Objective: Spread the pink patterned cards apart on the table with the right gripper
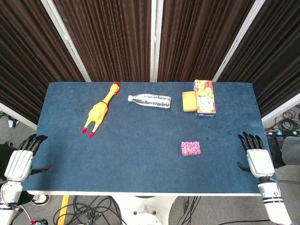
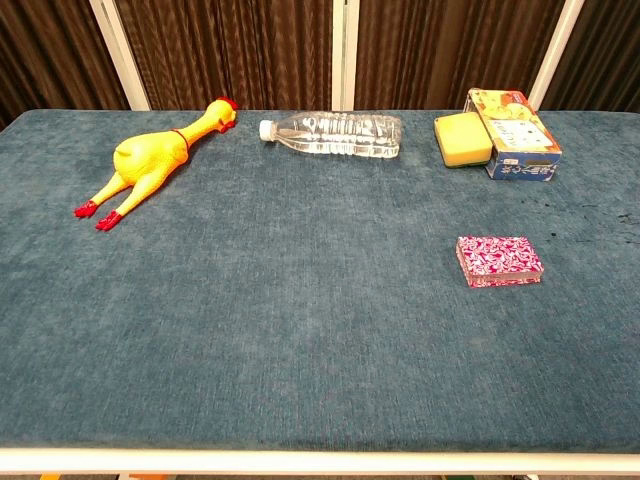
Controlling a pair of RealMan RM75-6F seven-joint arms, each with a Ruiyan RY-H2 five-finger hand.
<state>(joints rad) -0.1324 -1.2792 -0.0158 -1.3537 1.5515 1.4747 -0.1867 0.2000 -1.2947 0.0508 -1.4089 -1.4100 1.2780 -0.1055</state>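
Right hand (image 1: 257, 157): positioned at the near right edge of the blue table (image 1: 140, 154), palm down, fingers extended and slightly apart, holding nothing. It appears in the head view only.

Left hand (image 1: 22, 159): positioned off the near left corner of the table, fingers extended and apart, holding nothing. It also appears in the head view only.

Pink patterned cards (image 2: 498, 259): stacked as one squared deck, lying flat on the table cloth in the right half, nearer the front than the other items. The deck is well apart from the right hand and touches no other object.

Far row, left to right:
- Rubber chicken (image 2: 150, 160): yellow with red feet and comb, lying on its side, head toward the far edge.
- Water bottle (image 2: 335, 134): clear plastic, white cap, lying on its side with the cap pointing left.
- Yellow sponge (image 2: 461, 139): just beside the box, on its left side.
- Box (image 2: 512, 134): orange and blue printed carton, lying flat.

Dark curtains (image 1: 108, 37) hang behind the table.
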